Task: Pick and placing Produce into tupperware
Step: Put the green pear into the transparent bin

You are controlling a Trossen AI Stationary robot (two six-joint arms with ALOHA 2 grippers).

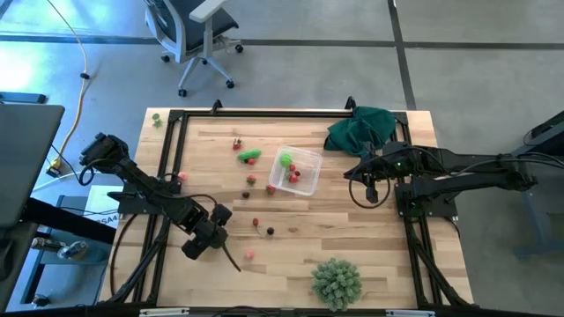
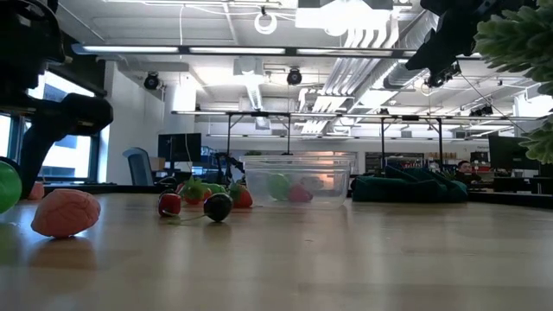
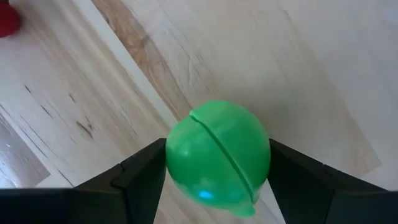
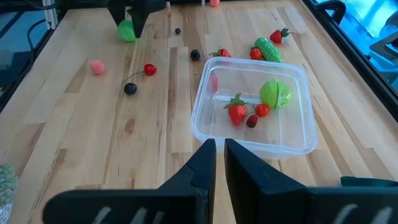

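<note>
My left gripper (image 1: 204,239) stands near the table's near-left part, pointing steeply down, with a bright green ball-shaped produce piece (image 3: 217,155) between its fingers; the high view hides the piece under the gripper. The clear tupperware (image 1: 295,172) sits mid-table and holds a green piece (image 4: 275,93), a strawberry (image 4: 237,111) and small red pieces. Loose produce lies around: a green cucumber-like piece (image 1: 248,156), a cherry pair (image 4: 140,78), a pink piece (image 1: 250,254). My right gripper (image 4: 219,155) is shut, raised to the right of the tupperware, holding nothing. My left gripper pinches the green ball between its two fingers, one finger (image 3: 146,177) on each opposite side (image 3: 177,155) at its widest part. The fingers come from above, pointing down. Whether the ball rests on the wood or hangs just over it, I cannot tell.
A pale-green spiky ball (image 1: 337,282) sits at the near edge, right of centre. A dark green cloth (image 1: 361,128) lies at the far right corner. A black frame rail (image 1: 264,113) runs round the tabletop. Loose produce lies between my left gripper and the tupperware.
</note>
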